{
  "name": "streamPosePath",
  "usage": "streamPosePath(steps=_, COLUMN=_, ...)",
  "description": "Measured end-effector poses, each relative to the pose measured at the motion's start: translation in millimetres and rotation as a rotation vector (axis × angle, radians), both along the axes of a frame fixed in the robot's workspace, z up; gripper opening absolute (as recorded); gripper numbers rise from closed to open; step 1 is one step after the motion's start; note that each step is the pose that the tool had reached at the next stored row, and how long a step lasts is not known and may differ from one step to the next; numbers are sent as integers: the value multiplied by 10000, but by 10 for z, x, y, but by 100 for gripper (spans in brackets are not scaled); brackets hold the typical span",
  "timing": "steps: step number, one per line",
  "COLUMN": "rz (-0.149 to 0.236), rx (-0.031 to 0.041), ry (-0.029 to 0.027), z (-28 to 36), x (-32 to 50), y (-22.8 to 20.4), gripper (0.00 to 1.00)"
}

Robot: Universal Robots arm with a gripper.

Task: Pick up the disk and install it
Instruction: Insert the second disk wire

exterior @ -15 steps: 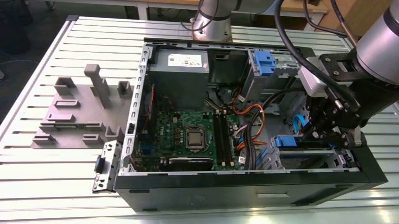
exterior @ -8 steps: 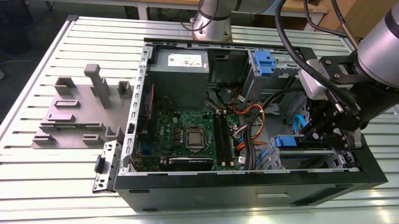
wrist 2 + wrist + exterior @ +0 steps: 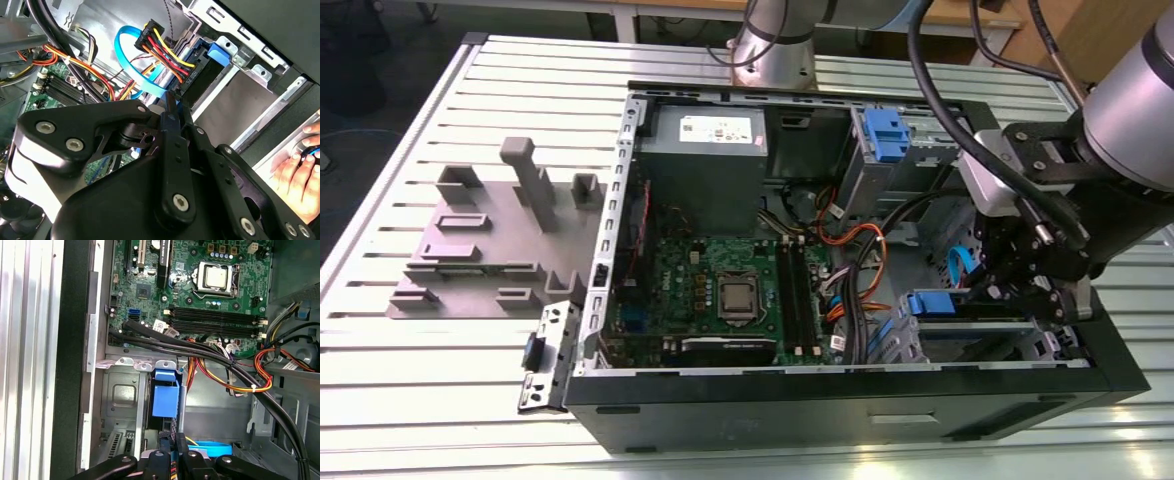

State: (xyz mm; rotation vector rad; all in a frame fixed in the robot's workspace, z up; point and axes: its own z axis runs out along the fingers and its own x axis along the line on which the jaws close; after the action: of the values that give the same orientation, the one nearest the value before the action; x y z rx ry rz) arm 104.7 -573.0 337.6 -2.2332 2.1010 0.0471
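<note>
A grey plastic fixture (image 3: 480,240) of upright blocks lies at the exterior view's left on the slatted metal table (image 3: 400,400), well apart from the gripper. Next comes the open black computer case (image 3: 854,410), lying on its side. A grey power supply (image 3: 707,150) sits at its far end, and the green motherboard (image 3: 720,290) with its filled processor socket (image 3: 736,297) lies nearer the camera. Further right, a blue drive latch (image 3: 887,135) stands in the upper bay, and a bundle of orange, red and yellow wires (image 3: 854,240) runs down past the memory slots. In the lower right corner of the case, the disk (image 3: 941,304) sits inside the metal drive cage, with its blue plastic end facing the motherboard. In the first wrist view that blue end (image 3: 165,399) shows in the slot of the cage, just beyond the fingertips. The gripper (image 3: 1017,300) hangs from the robot arm (image 3: 1134,120) into this corner, just beside the disk. In both wrist views its black fingers (image 3: 162,452) are drawn together with a narrow slit between them, and nothing can be made out in their grip (image 3: 175,107). At the far right of the second wrist view, a person's hand (image 3: 295,170) rests outside the case.
</note>
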Motion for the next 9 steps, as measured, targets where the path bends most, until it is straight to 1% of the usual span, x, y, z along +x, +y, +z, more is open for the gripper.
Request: streamPosePath(steps=9, rz=0, rx=10, ry=0, z=-12, x=10, y=0, gripper=16)
